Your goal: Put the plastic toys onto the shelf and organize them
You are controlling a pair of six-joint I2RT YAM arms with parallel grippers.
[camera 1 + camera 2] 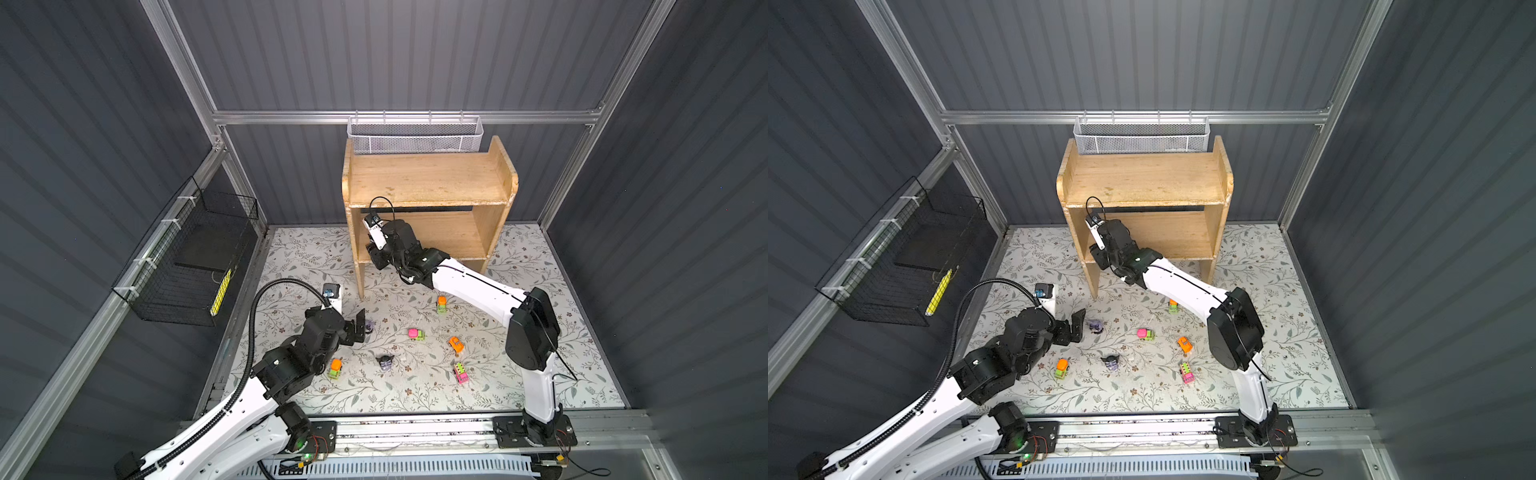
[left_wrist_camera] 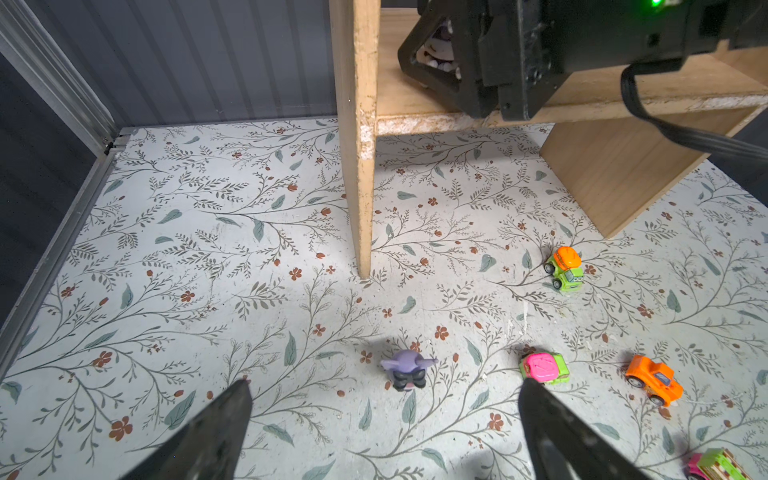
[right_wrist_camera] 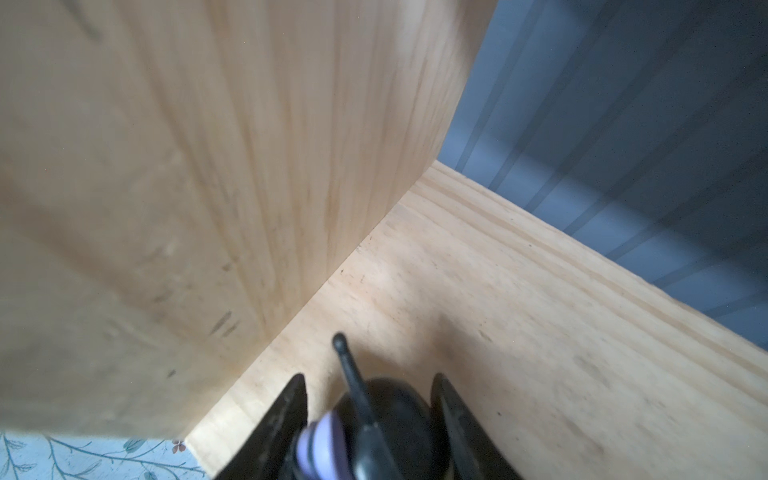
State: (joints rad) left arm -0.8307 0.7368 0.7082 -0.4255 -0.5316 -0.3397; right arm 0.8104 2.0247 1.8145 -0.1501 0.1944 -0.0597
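The wooden shelf [image 1: 428, 183] stands at the back of the floral mat [image 1: 540, 374]. The right gripper [image 3: 370, 376] reaches into a corner of its lower tier, fingers flanking a black-and-lilac figurine [image 3: 386, 415] there; whether they grip it, I can't tell. The left gripper [image 2: 384, 382] hangs spread wide near a lilac figurine [image 2: 406, 370] on the mat.

You see dark grey ribbed wall panels [image 1: 395, 54] and silver aluminium framing [image 1: 291, 117] enclosing the pale floral-patterned floor mat [image 1: 415, 395].
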